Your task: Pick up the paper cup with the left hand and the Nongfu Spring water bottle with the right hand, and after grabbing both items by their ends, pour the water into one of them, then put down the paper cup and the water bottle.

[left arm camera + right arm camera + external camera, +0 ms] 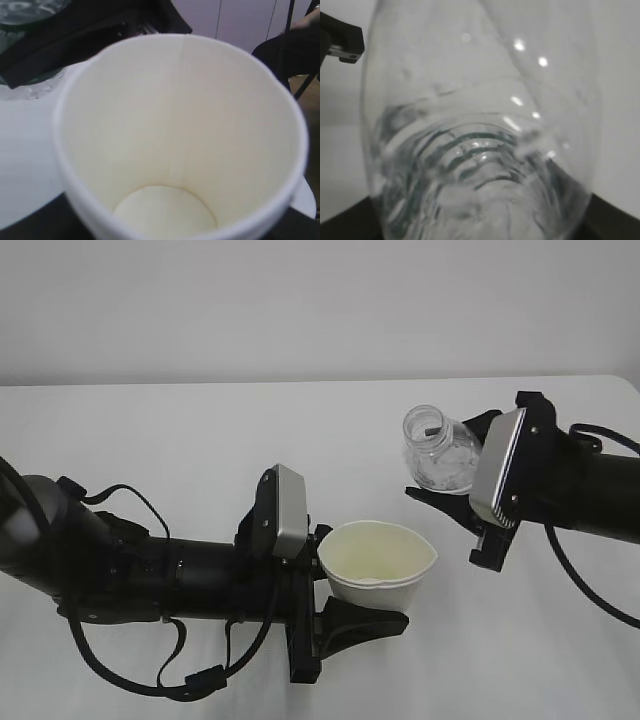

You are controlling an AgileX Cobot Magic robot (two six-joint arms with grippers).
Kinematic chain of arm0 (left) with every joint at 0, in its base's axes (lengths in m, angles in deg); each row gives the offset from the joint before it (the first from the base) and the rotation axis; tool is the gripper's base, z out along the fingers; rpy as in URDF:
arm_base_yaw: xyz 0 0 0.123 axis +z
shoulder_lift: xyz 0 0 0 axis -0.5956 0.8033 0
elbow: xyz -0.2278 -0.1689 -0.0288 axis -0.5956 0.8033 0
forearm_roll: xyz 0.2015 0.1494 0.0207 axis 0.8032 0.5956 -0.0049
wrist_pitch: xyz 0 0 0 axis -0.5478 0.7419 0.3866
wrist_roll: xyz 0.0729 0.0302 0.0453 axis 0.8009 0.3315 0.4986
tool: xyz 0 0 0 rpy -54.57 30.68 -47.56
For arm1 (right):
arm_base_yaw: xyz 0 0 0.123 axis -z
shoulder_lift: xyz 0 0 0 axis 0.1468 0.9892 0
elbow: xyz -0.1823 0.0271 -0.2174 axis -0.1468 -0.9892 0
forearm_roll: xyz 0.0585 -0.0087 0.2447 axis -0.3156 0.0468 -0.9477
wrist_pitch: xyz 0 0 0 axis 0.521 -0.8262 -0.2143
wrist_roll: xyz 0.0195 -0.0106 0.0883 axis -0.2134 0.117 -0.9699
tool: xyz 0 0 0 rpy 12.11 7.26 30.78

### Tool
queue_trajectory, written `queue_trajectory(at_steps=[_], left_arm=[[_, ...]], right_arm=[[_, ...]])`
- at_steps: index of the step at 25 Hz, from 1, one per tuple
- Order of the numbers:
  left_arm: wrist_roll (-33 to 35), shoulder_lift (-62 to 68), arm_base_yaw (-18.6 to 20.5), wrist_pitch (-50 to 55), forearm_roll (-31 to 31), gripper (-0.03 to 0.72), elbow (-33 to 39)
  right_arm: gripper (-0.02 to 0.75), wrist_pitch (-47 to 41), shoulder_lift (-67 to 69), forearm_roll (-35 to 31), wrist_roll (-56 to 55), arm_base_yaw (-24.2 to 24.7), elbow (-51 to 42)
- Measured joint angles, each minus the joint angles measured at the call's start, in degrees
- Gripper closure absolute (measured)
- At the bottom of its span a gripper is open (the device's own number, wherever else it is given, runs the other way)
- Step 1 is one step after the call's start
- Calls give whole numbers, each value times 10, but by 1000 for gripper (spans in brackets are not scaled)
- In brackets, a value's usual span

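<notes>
Left fingers [352, 615] clamp the cup [377, 565], empty, held above the table's [150, 430] front middle. Right fingers [452, 480] grip the bottle [440, 452], mouth tipped up-left, off to the cup's right. We'd bring the mouth over the rim first, then tilt slowly, cup level.

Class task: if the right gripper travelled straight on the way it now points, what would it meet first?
Probably nothing: the right gripper, holding the water bottle, points left across bare table. The paper cup looks nearer the camera, though depth is unclear.

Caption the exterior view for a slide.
Left arm holds the empty paper cup; right arm holds the uncapped water bottle above the white table.
</notes>
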Motion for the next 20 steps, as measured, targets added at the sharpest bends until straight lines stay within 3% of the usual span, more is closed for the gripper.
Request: queue_trajectory(at_steps=[20], left_arm=[[0,0,0,0,0,246,0]], right_arm=[[262,14,1,-58,160,0,0]])
